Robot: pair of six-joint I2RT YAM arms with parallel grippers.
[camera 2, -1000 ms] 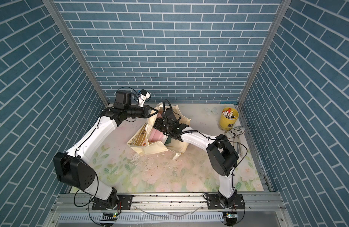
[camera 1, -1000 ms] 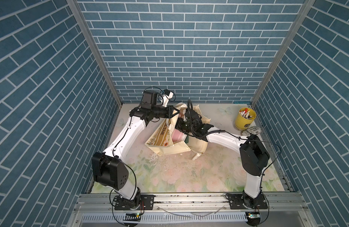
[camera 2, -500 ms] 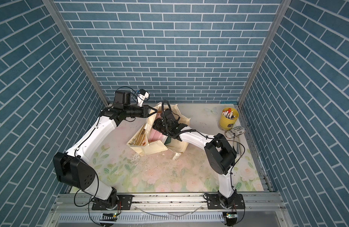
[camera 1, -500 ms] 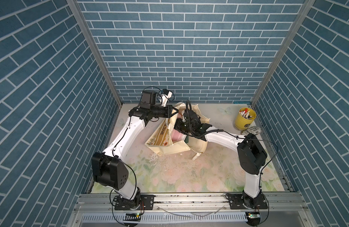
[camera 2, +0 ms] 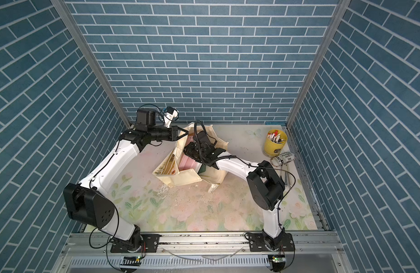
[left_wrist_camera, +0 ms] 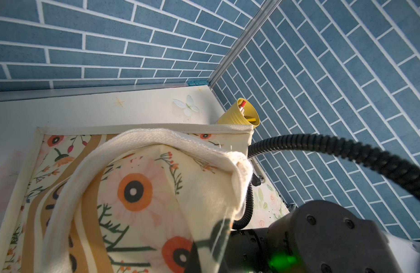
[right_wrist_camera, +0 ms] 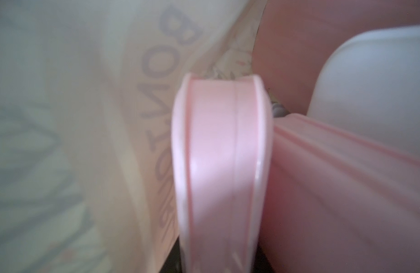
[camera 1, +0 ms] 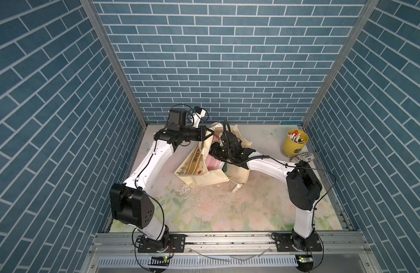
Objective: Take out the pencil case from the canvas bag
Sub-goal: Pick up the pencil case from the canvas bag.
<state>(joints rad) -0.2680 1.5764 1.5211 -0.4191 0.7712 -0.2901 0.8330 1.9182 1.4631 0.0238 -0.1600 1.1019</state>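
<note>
The cream canvas bag (camera 1: 209,180) (camera 2: 180,178) lies open on the floral table, its printed front (left_wrist_camera: 133,189) lifted. My left gripper (camera 1: 210,135) (camera 2: 185,134) is shut on the bag's upper rim and handle and holds the mouth up; the cloth hides its jaws in the left wrist view. My right gripper (camera 1: 213,152) (camera 2: 187,151) reaches into the mouth. In the right wrist view the pink pencil case (right_wrist_camera: 218,153) stands edge-on between the dark fingers (right_wrist_camera: 263,262), which press on both of its sides. In both top views, pink (camera 1: 213,163) shows inside the bag.
A yellow pen pot (camera 1: 294,144) (camera 2: 274,144) (left_wrist_camera: 239,115) stands at the back right, with a lettered white roll (camera 1: 303,157) beside it. Inside the bag, a white rounded object (right_wrist_camera: 374,94) and another pink surface (right_wrist_camera: 346,189) lie next to the case. Brick-patterned walls enclose three sides.
The right gripper's jaws have narrowed onto the pink case and the arm has eased slightly further into the bag. The left arm still holds the rim up.
</note>
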